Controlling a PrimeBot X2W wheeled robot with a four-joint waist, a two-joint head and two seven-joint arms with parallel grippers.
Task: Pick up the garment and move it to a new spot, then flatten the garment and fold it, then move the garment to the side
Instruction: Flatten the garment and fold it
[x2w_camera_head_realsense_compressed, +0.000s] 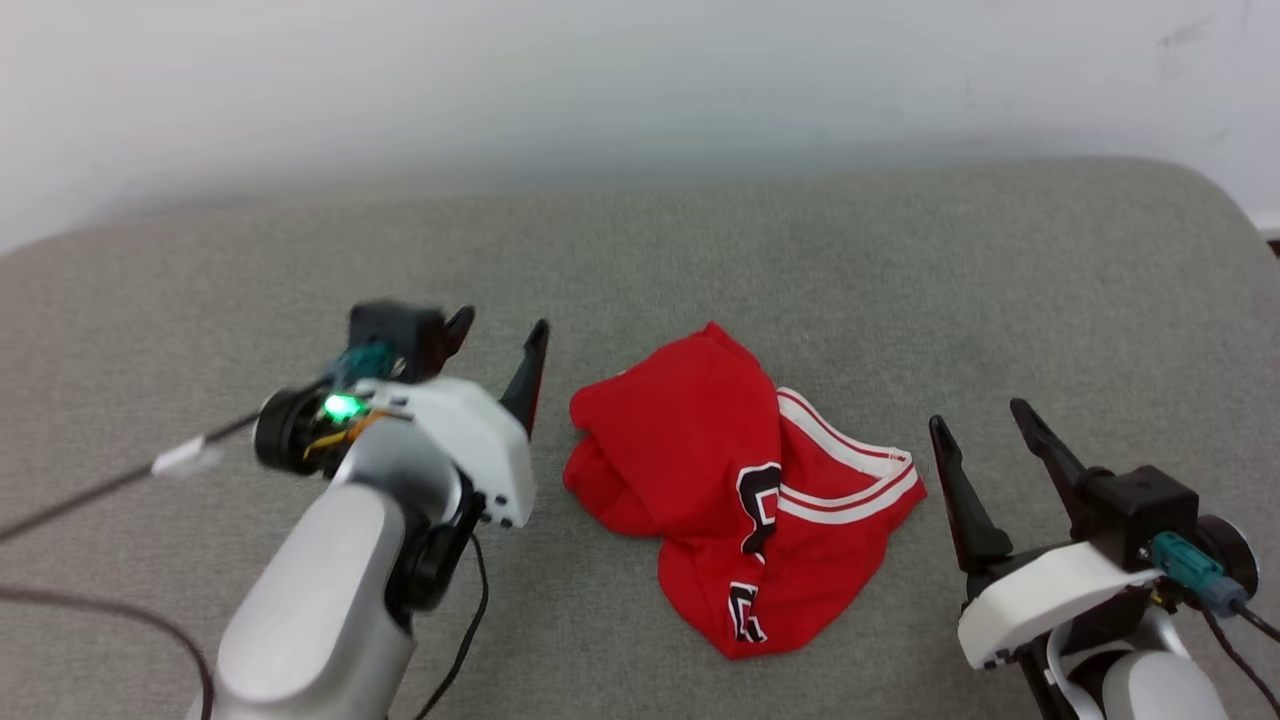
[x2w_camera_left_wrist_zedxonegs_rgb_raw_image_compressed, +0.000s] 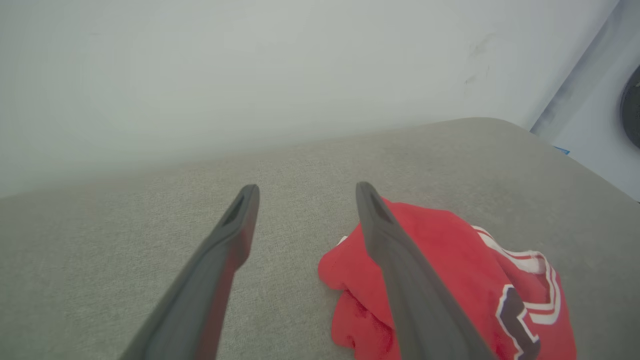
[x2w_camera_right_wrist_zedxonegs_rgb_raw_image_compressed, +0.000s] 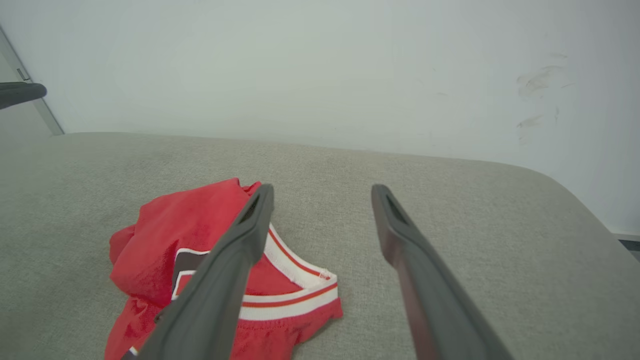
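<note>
Left hand, right hand: agape, empty

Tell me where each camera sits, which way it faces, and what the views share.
Head view: on the robot's head, facing forward and down at the red shirt on the grey surface; both arms, left gripper and right gripper open.
Left wrist view: on the left wrist, facing along its fingers toward the wall; shirt lower right.
Right wrist view: on the right wrist, along its fingers; shirt lower left.
Shared: all three show the shirt.
</note>
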